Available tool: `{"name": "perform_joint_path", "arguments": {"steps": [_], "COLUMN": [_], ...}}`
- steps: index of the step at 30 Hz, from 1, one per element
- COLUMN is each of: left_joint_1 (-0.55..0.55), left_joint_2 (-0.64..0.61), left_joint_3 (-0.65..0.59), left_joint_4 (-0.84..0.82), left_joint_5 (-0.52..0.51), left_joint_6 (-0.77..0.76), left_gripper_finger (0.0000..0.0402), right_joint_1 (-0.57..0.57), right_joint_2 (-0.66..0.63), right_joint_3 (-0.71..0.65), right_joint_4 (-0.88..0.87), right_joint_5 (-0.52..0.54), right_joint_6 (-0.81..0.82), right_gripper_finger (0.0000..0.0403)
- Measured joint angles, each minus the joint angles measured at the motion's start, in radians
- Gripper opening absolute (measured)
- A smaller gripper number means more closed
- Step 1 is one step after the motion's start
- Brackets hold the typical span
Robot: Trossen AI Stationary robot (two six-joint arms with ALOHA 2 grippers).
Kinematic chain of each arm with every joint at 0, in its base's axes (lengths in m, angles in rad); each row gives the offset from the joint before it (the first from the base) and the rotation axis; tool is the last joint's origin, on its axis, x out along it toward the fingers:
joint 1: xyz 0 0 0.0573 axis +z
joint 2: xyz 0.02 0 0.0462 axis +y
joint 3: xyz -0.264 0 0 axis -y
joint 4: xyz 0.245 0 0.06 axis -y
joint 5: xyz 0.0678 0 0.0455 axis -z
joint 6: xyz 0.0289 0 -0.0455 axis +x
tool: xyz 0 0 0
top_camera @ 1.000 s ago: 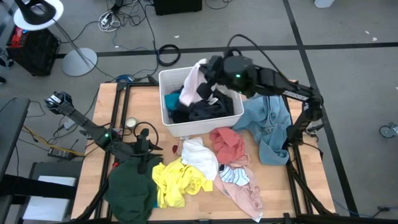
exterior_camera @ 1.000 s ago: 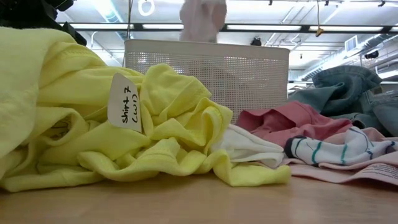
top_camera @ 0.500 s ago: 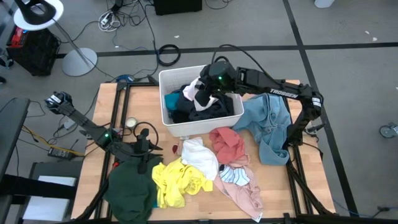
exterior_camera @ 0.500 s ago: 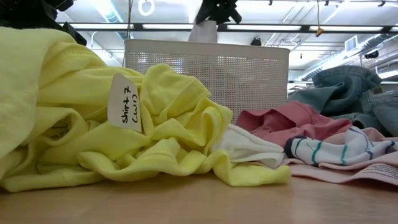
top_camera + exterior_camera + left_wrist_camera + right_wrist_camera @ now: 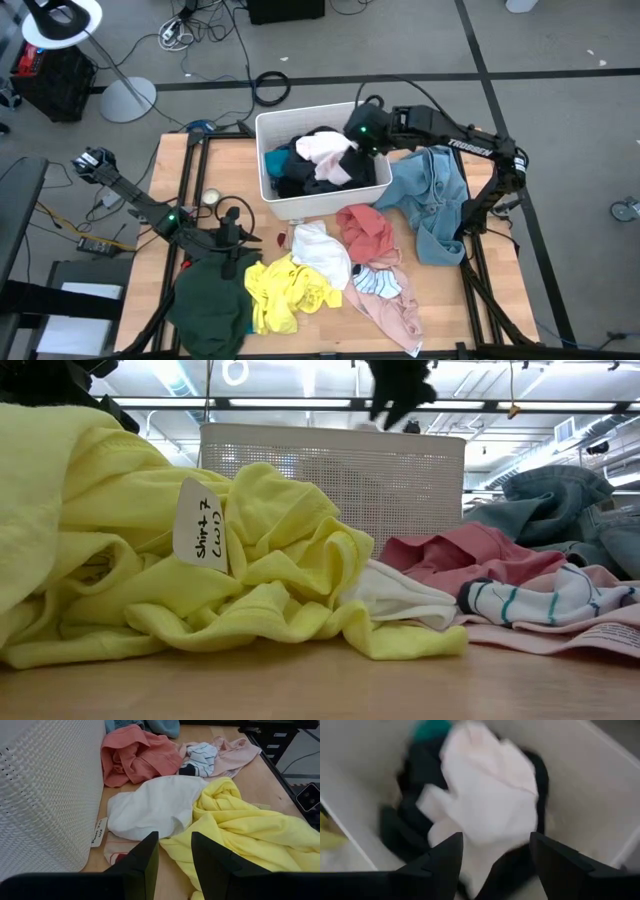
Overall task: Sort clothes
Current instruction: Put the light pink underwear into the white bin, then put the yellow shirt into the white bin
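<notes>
High view has the right gripper [image 5: 362, 131] over the far right part of the white perforated plastic bin [image 5: 274, 125], and the right wrist view shows its fingers [image 5: 441, 865] spread wide with nothing between them. Right under it, a pale pink-white soft garment [image 5: 328, 154] lies on top of the dark clothes and a teal piece [image 5: 276, 159] inside the bin.

Left gripper [image 5: 229, 243] hovers above the table in front of the bin, over the edge of the dark green garment [image 5: 212, 300]. Its fingers [image 5: 141, 862] are a bit apart, not clamped on anything, pointing at the crumpled yellow shirt [image 5: 288, 292] and a white top [image 5: 320, 250].

Rest of the pile on the wooden table [image 5: 175, 175]: a salmon pink shirt [image 5: 366, 231], a striped white piece [image 5: 378, 282] on a light pink garment [image 5: 400, 315], and light blue denim [image 5: 430, 195] just beside the bin's right wall.
</notes>
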Motion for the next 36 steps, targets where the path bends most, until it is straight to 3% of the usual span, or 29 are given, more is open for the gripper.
{"name": "perform_joint_path", "arguments": {"steps": [4,13,19,24,31,36], "left_joint_1": [0.000,0.000,0.000,0.000,0.000,-0.008], "left_joint_2": [0.000,0.000,0.000,0.000,0.000,0.042], "left_joint_3": [0.000,0.000,0.000,0.000,0.010,0.111], "left_joint_4": [0.000,0.000,0.019,0.063,0.168,0.121], "left_joint_5": [0.000,0.000,0.000,-0.008,0.020,0.068], "left_joint_6": [-0.006,-0.027,-0.028,-0.028,-0.027,-0.022], "left_gripper_finger": [0.0121,0.0121,0.0121,0.0121,0.0121,0.0121], "right_joint_1": [0.004,0.039,0.128,0.289,0.622,0.835], "right_joint_2": [0.000,-0.054,-0.155,-0.225,-0.213,-0.188], "right_joint_3": [0.000,0.000,0.000,0.000,-0.005,-0.160], "right_joint_4": [-0.088,-0.099,-0.114,-0.184,-0.356,-0.347], "right_joint_5": [-0.002,0.037,0.144,0.242,0.475,0.600], "right_joint_6": [0.009,0.008,0.055,0.171,0.462,0.677], "right_gripper_finger": [0.0227,0.0221,0.0211,0.0205,0.0197,0.0196]}}
